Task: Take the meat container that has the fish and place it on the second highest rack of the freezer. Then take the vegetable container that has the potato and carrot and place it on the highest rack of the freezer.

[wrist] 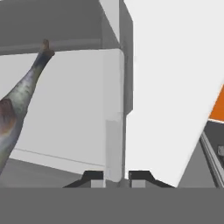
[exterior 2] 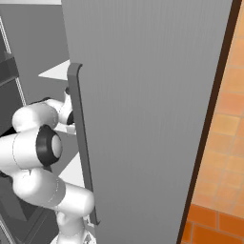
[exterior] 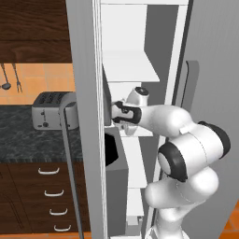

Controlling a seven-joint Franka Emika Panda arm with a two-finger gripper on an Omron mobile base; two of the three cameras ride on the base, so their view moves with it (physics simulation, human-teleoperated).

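Reaching from the near foreground, the white arm (exterior: pixel 186 154) bends at its dark elbow and stretches leftward into the freezer (exterior: pixel 140 60), whose grey door (exterior 2: pixel 152 109) stands swung open on the right with its long handle (exterior 2: pixel 81 143) close beside the arm. Nearest in the hand view, the gripper (wrist: pixel 117 176) has its two dark tips drawn almost together, pinching the thin upright wall of the meat container (wrist: pixel 114 109) — a rim grip that suits a light tray and lets it be carried level. Just past that wall, inside the tray and to the left, lies the fish (wrist: pixel 19 98), silvery-grey with its tapered tail pointing up toward the far rim. In the left base view the hand sits at the level of a white rack (exterior: pixel 135 67) edge, below the uppermost shelf, so the container looks to be at or on the second highest rack; whether it rests fully on the shelf cannot be told. Farther left, beyond the freezer's side, a toaster (exterior: pixel 49 109) stands on the dark counter (exterior: pixel 37 140).
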